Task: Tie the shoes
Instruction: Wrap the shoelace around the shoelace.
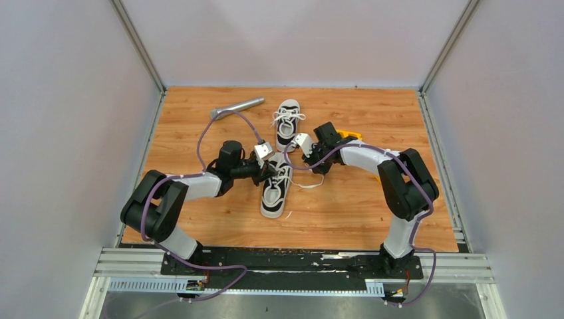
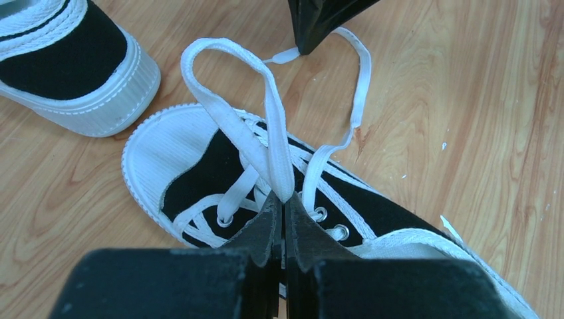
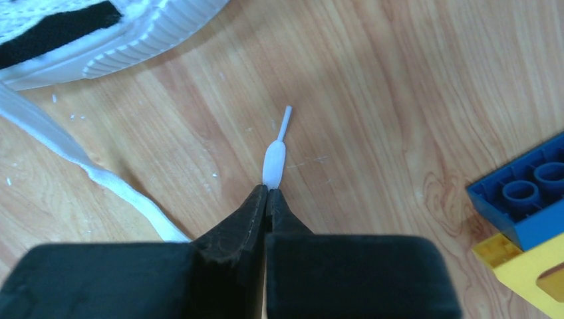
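looking at the near shoe (image 1: 273, 193) right now: it's lying on the bench (image 1: 372, 199) between the two arms, long axis running roughly near-to-far with the toe pointing away from the bases, and the far shoe (image 1: 287, 123) is sitting just past that toe. the left jaws are clenching the base of a lace loop (image 2: 229, 80) right over the tongue, and the loop is arching from the pinch out toward the toe cap. the right jaws are pinching shut on the lace tip (image 3: 274, 158), hovering low over bare wood just off the toe on the right side, with a blue brick (image 3: 525, 199) and a yellow brick (image 3: 519, 266) sitting close by. so the free strand (image 2: 359, 86) is running from the eyelets up past the loop to the right jaws, lying on the right of the loop and not wrapping it yet. i'm guessing the whole next bit is hinging on that: the strand is needing to go across and around the loop's base, close to the left pinch, and the right arm is the one holding the end, so it's the obvious one to be carrying it over. my worry is the strand looking short and a bit slack, so pulling hard could be dragging the loop out of the left jaws.
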Controlling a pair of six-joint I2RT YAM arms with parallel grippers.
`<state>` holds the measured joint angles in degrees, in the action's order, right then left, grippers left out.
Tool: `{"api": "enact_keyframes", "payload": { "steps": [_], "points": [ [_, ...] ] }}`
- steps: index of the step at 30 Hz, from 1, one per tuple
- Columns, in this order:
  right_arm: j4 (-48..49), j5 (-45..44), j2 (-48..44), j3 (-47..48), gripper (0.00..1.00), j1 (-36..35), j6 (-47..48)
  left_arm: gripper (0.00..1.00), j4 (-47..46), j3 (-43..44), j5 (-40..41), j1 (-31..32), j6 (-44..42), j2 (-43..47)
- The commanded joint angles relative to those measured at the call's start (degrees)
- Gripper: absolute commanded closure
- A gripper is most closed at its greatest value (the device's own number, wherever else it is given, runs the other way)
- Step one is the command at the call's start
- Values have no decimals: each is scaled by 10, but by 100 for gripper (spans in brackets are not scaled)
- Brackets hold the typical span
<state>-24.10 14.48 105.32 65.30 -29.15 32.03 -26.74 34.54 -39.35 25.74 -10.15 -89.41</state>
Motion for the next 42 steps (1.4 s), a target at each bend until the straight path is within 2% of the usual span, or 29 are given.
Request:
{"api": "enact_keyframes", "payload": {
  "steps": [1, 6, 11, 18, 24, 29, 34, 42],
  "points": [
    [-1, 6, -34, 54, 100, 22, -22, 100, -10, 23, -14, -3, -6, -1],
    [-20, 120, -60, 188, 100, 27, -83, 100, 13, 34, -42, -3, -40, -3],
    [3, 201, -48, 259, 100, 27, -174, 100, 25, 49, -78, -3, -51, -11],
    [112, 263, -83, 196, 100, 20, -284, 100, 11, 52, -115, -5, 9, -16],
    [145, 238, -92, 139, 100, 6, -292, 100, 13, 41, -141, -10, 51, 3],
    [194, 225, -68, 138, 100, 0, -312, 100, 31, 36, -164, -13, 41, 9],
    [252, 271, -56, 149, 100, -20, -336, 100, 35, 38, -170, -14, 38, 4],
    [359, 351, -104, 44, 100, -40, -352, 100, 9, 38, -187, -35, 118, 4]
  ]
}}
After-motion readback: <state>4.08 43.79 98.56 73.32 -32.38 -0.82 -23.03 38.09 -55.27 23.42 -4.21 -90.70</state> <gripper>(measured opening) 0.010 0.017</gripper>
